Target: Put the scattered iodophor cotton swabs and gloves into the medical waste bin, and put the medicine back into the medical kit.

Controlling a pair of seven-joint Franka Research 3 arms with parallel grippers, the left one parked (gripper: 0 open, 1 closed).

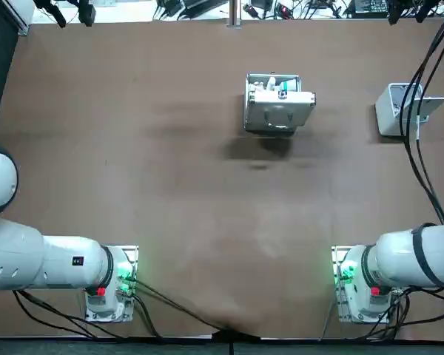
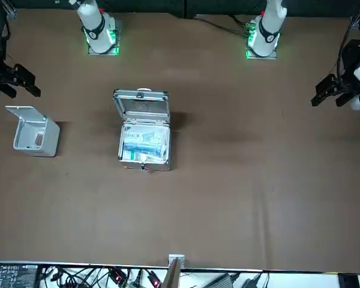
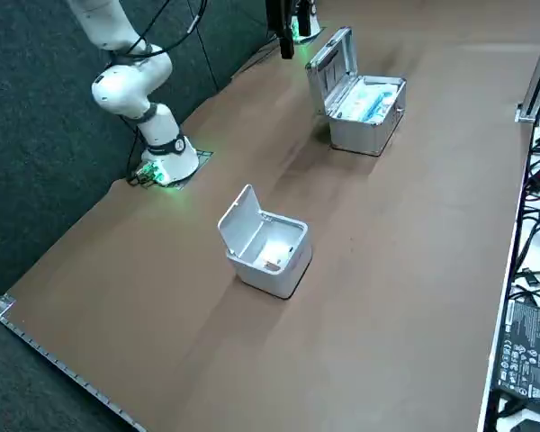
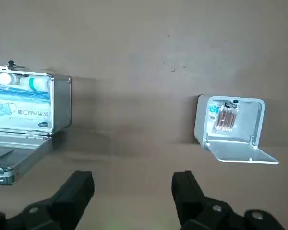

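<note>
My right gripper point(image 4: 133, 178) hangs spread and empty above the table point(image 4: 134, 43). The cotton swabs point(image 4: 225, 117), probably light and best pinched mid-stick, lie inside the open waste bin point(image 4: 198, 122). The rigid medicine bottle point(image 4: 31, 83) sits in the open medical kit point(image 4: 61, 103).

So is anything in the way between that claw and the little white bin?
Nothing visible. The right gripper hangs open above bare table, and the bin stands open beyond it. The kit sits well off to one side.
</note>
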